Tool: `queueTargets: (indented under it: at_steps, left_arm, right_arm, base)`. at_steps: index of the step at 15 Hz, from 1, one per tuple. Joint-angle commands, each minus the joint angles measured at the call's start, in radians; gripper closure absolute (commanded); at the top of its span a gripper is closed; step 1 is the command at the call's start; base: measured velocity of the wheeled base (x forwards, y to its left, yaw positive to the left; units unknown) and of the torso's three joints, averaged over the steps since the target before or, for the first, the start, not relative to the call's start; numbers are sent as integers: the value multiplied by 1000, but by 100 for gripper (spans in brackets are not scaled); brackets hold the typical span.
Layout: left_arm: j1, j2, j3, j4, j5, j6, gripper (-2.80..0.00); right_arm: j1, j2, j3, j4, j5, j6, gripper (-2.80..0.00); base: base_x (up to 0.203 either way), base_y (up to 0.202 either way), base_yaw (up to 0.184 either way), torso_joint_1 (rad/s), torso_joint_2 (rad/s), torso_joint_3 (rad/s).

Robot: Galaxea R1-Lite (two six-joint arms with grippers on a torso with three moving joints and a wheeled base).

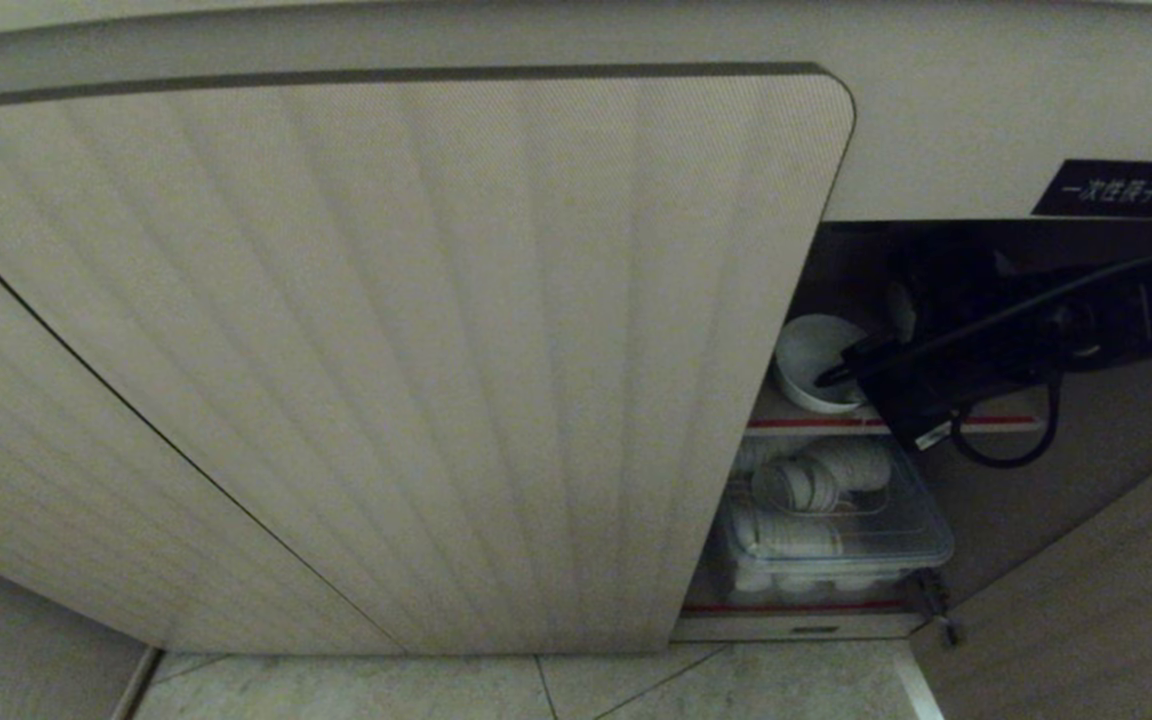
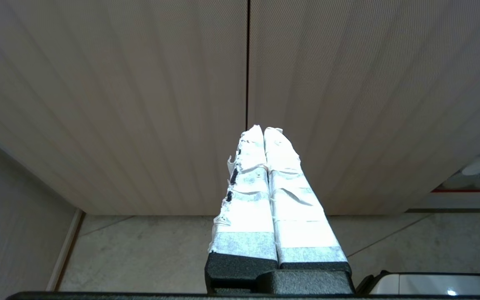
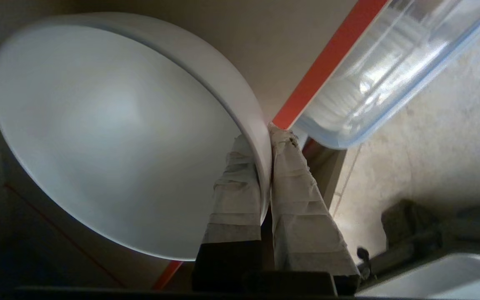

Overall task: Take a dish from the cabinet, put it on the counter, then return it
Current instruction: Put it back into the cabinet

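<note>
My right gripper (image 3: 265, 137) is clenched on the rim of the dish (image 1: 814, 362), which sits tilted just above the cabinet's upper shelf (image 1: 806, 422). Whether outbound or returning, I cannot tell. My left gripper (image 2: 263, 132) is closed, empty.

Pale stone floor tiles (image 1: 636, 690) with thin grout lines are lying beneath; dim lighting is prevailing.
</note>
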Motion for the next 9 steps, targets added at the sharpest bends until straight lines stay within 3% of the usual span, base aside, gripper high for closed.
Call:
queueTargets:
  at_steps: [1,3,9]
  left_arm:
    - [0,0,0,0,1,-1,0]
    - [1,0,0,0,1,-1,0]
    - [0,0,0,0,0,-1,0]
  right_arm:
    - [0,28,-47,35,8,23,0]
    - [-1,52,-92,43,11,73,0]
    - [-11,91,-162,89,16,80,0]
  base:
    - [0,0,0,0,0,0]
    - [0,0,0,0,0,0]
    - [0,0,0,0,0,0]
